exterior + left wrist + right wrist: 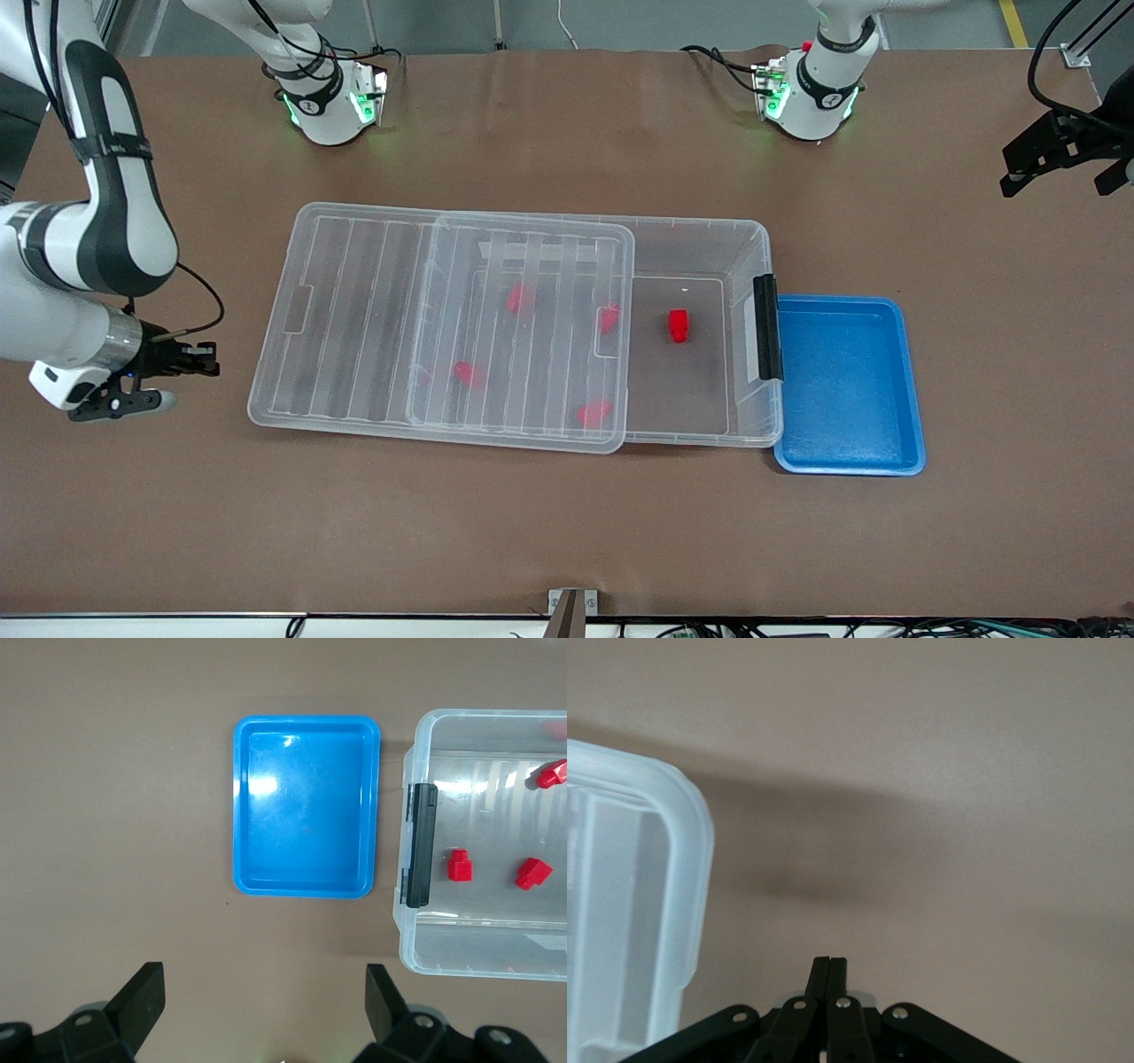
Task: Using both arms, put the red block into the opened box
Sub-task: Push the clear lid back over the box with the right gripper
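Front view: four red blocks [521, 298] blurred under lid [443, 323]

brown table [567, 532], grey floor [620, 22]

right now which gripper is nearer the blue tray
Left. The left gripper hangs open past the blue tray at its own end of the table. The right gripper, shut and empty, sits by the lid at the right arm's end.

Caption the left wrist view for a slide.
Open left gripper hovers over bare table beside the blue tray and the box.
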`<move>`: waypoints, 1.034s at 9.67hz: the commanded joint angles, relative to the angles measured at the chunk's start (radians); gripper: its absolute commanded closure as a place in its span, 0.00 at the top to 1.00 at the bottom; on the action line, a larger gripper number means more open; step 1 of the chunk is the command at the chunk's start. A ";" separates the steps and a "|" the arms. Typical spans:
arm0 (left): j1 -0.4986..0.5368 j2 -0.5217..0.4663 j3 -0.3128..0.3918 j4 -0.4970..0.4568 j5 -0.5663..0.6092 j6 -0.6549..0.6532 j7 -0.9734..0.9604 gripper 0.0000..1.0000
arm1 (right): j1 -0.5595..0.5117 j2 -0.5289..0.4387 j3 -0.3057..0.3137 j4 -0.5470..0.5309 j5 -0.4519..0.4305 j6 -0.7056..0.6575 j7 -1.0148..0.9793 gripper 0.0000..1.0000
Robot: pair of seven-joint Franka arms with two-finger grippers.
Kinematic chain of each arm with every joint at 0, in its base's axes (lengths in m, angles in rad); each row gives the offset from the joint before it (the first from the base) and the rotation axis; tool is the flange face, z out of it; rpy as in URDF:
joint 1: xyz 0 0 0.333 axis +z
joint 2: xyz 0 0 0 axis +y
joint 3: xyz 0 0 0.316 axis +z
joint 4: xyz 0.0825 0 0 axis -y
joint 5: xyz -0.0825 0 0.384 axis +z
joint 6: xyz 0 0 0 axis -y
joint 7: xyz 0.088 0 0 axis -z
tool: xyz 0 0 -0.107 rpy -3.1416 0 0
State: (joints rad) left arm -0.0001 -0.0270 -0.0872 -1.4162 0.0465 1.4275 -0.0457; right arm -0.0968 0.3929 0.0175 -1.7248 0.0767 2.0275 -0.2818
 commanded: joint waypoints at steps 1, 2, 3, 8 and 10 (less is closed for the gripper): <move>0.014 -0.014 0.010 -0.041 -0.016 -0.002 0.009 1.00 | 0.002 0.003 0.018 0.002 0.049 -0.044 -0.024 0.00; 0.020 -0.014 0.010 -0.040 -0.016 0.002 0.009 1.00 | 0.003 0.003 0.024 0.001 0.116 -0.058 -0.022 0.00; 0.020 -0.013 0.010 -0.041 -0.014 0.004 0.009 1.00 | 0.008 0.006 0.025 -0.005 0.135 -0.062 -0.023 0.00; 0.095 -0.017 0.010 -0.043 -0.014 -0.007 0.053 1.00 | 0.054 0.030 0.035 -0.016 0.209 -0.055 -0.016 0.00; 0.095 -0.017 0.009 -0.040 -0.014 -0.007 0.053 1.00 | 0.057 0.032 0.056 -0.013 0.212 -0.050 0.025 0.00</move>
State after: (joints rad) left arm 0.0934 -0.0295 -0.0772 -1.4161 0.0464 1.4276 -0.0031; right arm -0.0420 0.4288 0.0548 -1.7270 0.2607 1.9718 -0.2790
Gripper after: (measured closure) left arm 0.000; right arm 0.991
